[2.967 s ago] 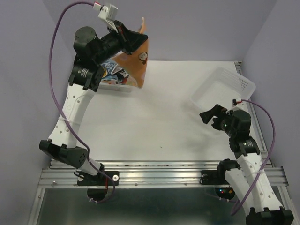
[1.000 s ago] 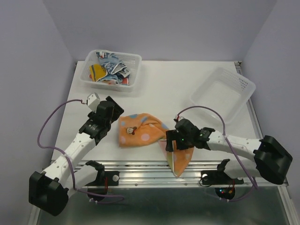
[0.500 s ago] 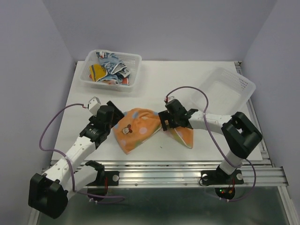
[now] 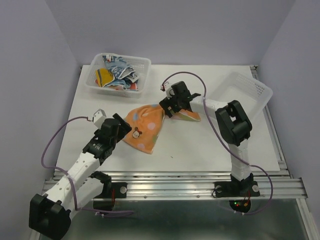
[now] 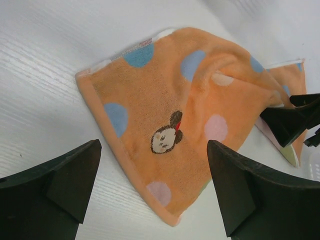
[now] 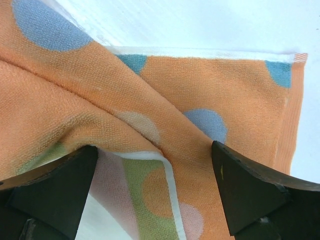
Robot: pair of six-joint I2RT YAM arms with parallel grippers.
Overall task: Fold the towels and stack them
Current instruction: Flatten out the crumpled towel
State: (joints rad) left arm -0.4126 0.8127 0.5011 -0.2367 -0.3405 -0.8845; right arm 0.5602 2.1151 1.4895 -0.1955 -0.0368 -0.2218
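An orange dotted towel point(image 4: 146, 128) with a small cartoon face lies crumpled on the white table, one corner folded over so its pale striped underside shows point(image 6: 150, 195). My left gripper point(image 4: 124, 132) is open just left of the towel's near corner; in the left wrist view the jaws point(image 5: 152, 150) stand wide above the cloth point(image 5: 220, 100). My right gripper point(image 4: 169, 108) is open over the towel's far right part point(image 6: 230, 100), its fingers on either side of the folded corner, gripping nothing. More towels point(image 4: 116, 74) lie heaped in the back-left basket.
A white lattice basket point(image 4: 145, 64) holding the heap stands at the back left. A second, empty white basket point(image 4: 241, 98) sits tilted at the back right. The right arm's elbow point(image 4: 233, 121) rises just beside it.
My right gripper has swept from the table's front edge toward the back, and the towel's right part has swung round with it. The left gripper has come down and opened.
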